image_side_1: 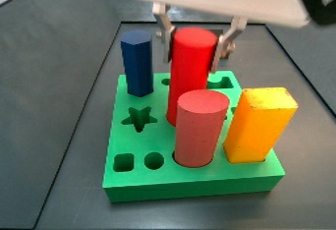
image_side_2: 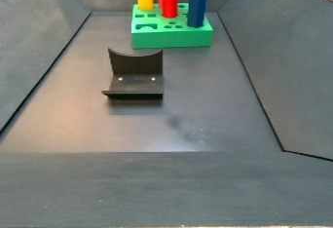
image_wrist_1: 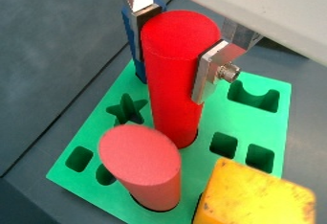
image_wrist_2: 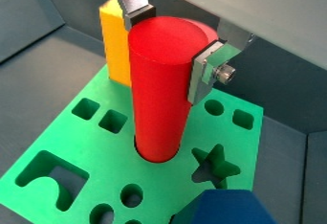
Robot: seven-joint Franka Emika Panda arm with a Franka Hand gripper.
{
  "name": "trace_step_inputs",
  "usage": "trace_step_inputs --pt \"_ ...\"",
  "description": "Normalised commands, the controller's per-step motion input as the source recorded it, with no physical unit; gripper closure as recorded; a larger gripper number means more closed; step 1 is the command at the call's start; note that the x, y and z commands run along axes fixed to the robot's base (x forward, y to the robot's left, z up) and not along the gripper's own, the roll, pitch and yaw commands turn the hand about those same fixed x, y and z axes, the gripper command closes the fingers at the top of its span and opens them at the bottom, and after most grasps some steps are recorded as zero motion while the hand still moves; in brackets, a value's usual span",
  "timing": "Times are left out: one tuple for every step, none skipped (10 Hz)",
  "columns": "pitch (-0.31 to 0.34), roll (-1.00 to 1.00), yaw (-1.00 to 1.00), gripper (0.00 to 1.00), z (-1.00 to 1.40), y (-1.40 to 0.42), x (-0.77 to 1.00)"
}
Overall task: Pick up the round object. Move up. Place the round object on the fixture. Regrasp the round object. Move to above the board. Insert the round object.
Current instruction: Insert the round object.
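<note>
The round object (image_wrist_1: 173, 94), a glossy red cylinder, stands upright with its lower end in a round hole of the green board (image_wrist_1: 92, 130). My gripper (image_wrist_1: 177, 44) is over the board with one silver finger on each side of the cylinder's top, shut on it. Both wrist views show this; the cylinder (image_wrist_2: 160, 103), gripper (image_wrist_2: 170, 44) and board (image_wrist_2: 71, 144) appear there too. In a side view the gripper (image_side_1: 195, 35) clasps the cylinder (image_side_1: 192, 67) on the board (image_side_1: 197, 182). The dark fixture (image_side_2: 132, 76) stands empty on the floor, nearer than the board (image_side_2: 172, 37).
A thicker salmon-pink cylinder (image_side_1: 201, 126), a yellow block (image_side_1: 258, 124) and a dark blue peg (image_side_1: 137, 65) stand in the board close around the red cylinder. A star hole (image_side_1: 138, 119) and several smaller holes are open. Sloped dark walls enclose the floor (image_side_2: 169, 125).
</note>
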Motion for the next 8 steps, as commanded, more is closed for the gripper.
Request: trace_step_inputs --pt "0.000 -0.07 -0.07 1.00 -0.35 -0.01 0.00" --pt "-0.010 -0.08 -0.07 1.00 -0.37 -0.01 0.00" --pt "-0.001 -0.09 -0.07 1.00 -0.35 0.00 0.00" --pt "0.000 -0.09 -0.05 1.00 -0.31 0.00 0.00" --pt "0.000 -0.09 -0.02 1.00 -0.26 0.00 0.03" --pt "-0.013 0.00 0.00 1.00 0.00 0.00 0.00" --pt "-0.007 0.00 0.00 1.00 0.00 0.00 0.00" --pt "0.000 0.00 0.00 1.00 0.00 0.00 0.00"
